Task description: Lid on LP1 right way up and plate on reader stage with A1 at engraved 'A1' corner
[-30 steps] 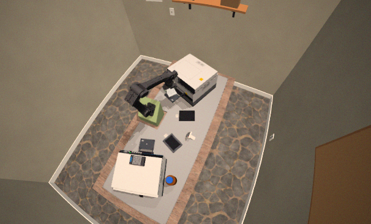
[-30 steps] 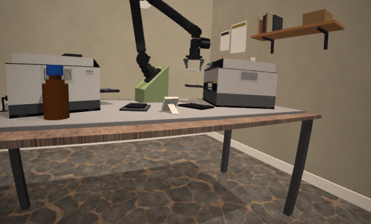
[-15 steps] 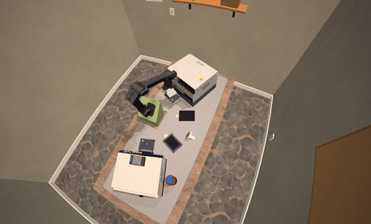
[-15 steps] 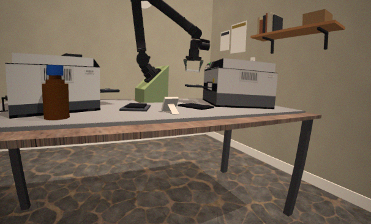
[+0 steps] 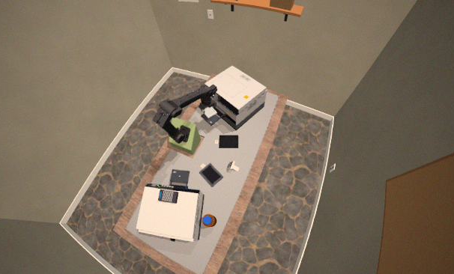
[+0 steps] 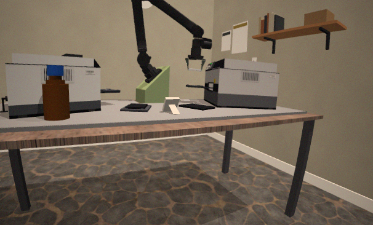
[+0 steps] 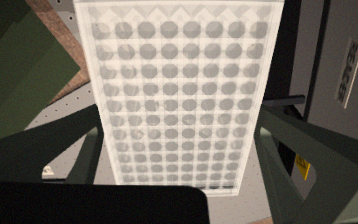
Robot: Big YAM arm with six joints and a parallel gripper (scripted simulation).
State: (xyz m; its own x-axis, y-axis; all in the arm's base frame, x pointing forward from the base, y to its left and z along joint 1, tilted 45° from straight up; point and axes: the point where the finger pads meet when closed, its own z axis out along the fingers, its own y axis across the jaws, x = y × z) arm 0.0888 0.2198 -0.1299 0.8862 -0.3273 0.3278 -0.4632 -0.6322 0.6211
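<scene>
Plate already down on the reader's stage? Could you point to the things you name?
No, the plate [image 6: 195, 65] [image 7: 180, 95] is up in the claw [image 6: 196, 68] [image 7: 178, 112], with a visible gap above the stage [image 6: 194, 86].

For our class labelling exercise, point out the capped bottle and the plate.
capped bottle [image 5: 207, 220] [image 6: 56, 101]: top, its blue cap; exterior, its brown body
plate [image 7: 180, 95]: wrist, its well area

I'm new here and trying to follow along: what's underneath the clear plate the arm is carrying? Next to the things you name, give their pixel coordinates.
Below the plate [image 6: 195, 65] [image 7: 170, 105], held in the end effector [image 6: 196, 68] [image 7: 178, 112], a dark tray [image 5: 211, 120] [image 6: 194, 86] sticks out from the reader [image 5: 246, 109] [image 6: 248, 89]. The plate hides part of the tray.
</scene>
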